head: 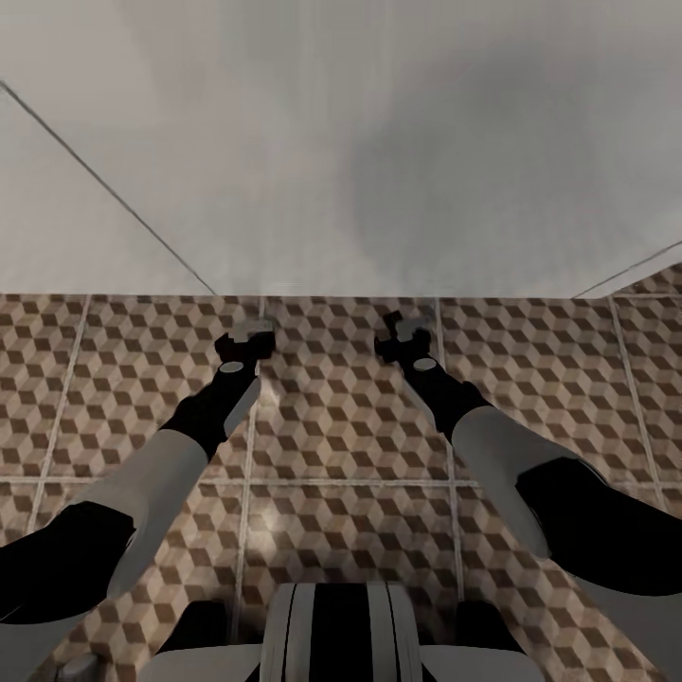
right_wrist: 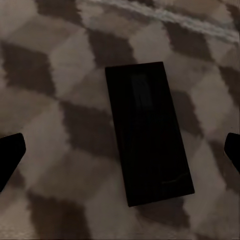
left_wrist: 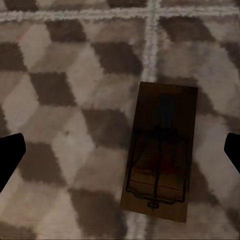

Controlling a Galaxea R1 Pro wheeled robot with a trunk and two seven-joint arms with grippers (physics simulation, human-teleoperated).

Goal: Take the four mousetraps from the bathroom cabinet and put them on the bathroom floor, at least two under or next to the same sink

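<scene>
My left gripper [left_wrist: 120,155] stands wide open with nothing held: in the left wrist view only the dark tips of my fingers [left_wrist: 10,157] show at the two edges, the rest cut off. Between them, lying flat on the bathroom floor [left_wrist: 65,90], is a mousetrap [left_wrist: 160,150], a tan board with dark wire parts; it is dim and the finer metalwork is hard to make out. One end of it lies close to a pale grout line.

My right gripper [right_wrist: 120,155] is likewise spread wide and empty, its fingertips [right_wrist: 10,155] clipped by the picture edges. A second mousetrap [right_wrist: 147,132] lies flat on the tiles between them, so deep in shadow that it reads as a plain dark rectangle; I cannot tell its metal parts apart from the board.

In the head view my left gripper [head: 244,343] and right gripper [head: 403,339] hang low over the cube-patterned tiles [head: 341,426], near the far edge of the floor where a large pale surface [head: 341,142] begins. Both point down and hide whatever lies right beneath them, so I cannot pick out either trap there. That pale surface is blurred and featureless apart from thin diagonal lines at the left and right; I cannot say what it is. My forearms and part of my trunk [head: 336,635] cover the near floor.
</scene>
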